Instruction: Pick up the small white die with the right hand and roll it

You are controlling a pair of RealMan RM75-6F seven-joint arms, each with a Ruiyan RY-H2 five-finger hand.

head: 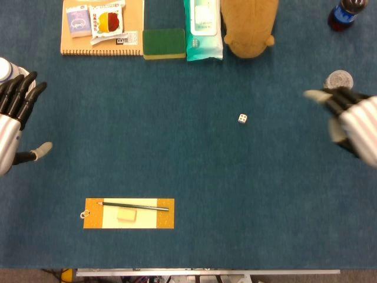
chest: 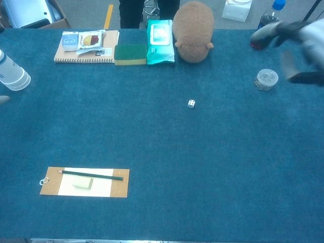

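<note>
Right hand (head: 353,121) sits at the far right edge of the table, blurred in both views, its fingers spread apart with nothing between them; in the chest view (chest: 296,38) it appears raised above the cloth near the upper right corner. Well apart from it, the small white die (head: 242,119) lies alone on the blue table (head: 194,177), roughly in the middle, with dark pips showing on its top face; the chest view shows it (chest: 191,104) in the same open spot. The left hand (head: 15,121) is at the left edge of the head view, dark fingers spread and holding nothing.

Near the right hand stands a small clear cup (head: 338,79), and a dark drink bottle with a blue cap (head: 343,15) stands in the far right corner. Along the far edge lie a brown stuffed toy (chest: 192,31), a teal pack of wipes (chest: 160,34) touching it, a green sponge (chest: 130,54) and a spiral notebook (chest: 73,53) with 2 small packets on top. Near the front left, a pencil (head: 132,206) and a pale eraser (head: 126,216) rest on an orange-edged board (head: 165,220).
</note>
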